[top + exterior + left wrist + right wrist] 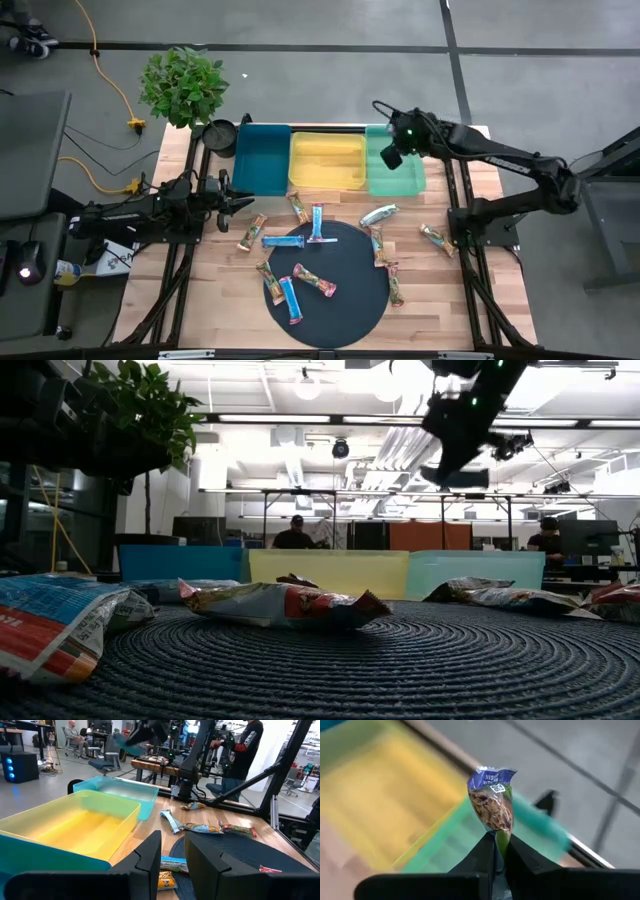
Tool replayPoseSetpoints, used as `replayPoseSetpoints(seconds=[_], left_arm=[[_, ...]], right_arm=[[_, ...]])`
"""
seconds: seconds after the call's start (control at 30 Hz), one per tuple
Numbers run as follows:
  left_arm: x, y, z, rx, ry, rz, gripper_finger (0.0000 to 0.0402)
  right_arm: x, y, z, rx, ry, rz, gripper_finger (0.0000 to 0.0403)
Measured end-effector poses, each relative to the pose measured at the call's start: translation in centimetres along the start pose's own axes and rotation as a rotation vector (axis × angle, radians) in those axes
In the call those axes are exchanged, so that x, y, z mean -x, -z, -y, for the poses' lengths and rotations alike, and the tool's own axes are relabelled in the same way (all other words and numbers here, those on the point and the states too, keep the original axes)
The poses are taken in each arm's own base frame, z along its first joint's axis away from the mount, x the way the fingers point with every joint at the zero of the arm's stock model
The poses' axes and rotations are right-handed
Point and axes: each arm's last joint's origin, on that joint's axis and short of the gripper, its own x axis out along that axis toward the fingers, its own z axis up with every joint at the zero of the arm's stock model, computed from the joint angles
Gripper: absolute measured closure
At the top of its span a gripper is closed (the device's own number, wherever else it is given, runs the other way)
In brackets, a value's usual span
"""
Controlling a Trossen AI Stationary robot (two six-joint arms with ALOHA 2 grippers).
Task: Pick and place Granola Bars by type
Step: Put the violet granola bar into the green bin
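The right tool (499,851) is clamped on a silvery green-purple wrapped granola bar (492,802), held above the green plastic tray (398,178) at the surface's one o'clock.

The left tool (243,200), fingers parted and empty, waits at nine o'clock.

1. Pale wooden worktop (215,300), planks running across, dark frame rails along both sides.
2. Along the far edge, three trays side by side, touching: teal tray (262,158), yellow tray (327,161), green tray (396,172).
3. In the near middle, a round dark woven mat (345,290), carrying several granola bars.
4. Directly on the wood: a tan-brown bar (252,232) left of the mat, another bar (298,208) near the yellow tray, a silvery bar (378,214) below the green tray, one bar (437,238) near the right rail.
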Motion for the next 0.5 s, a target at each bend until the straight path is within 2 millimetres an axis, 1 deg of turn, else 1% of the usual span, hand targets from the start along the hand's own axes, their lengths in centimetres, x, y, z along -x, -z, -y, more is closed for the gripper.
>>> replayPoseSetpoints(seconds=[0.13, 0.3, 0.37, 0.5], left_arm=[[0.0, 0.0, 0.0, 0.0, 0.0, 0.0, 0.0319], [0.0, 0.0, 0.0, 0.0, 0.0, 0.0, 0.0319], [0.0, 0.0, 0.0, 0.0, 0.0, 0.0, 0.0319], [0.0, 0.0, 0.0, 0.0, 0.0, 0.0, 0.0319]], right_arm=[[-2.8, 0.9, -0.2, 0.213, -0.074, -0.094, 0.0379], [-6.0, 2.4, -0.9, 0.478, -0.099, -0.205, 0.0376], [-7.2, 3.1, -1.2, 0.546, -0.097, -0.244, 0.0376], [-9.1, 4.2, -1.5, 0.6, -0.065, -0.326, 0.0375]])
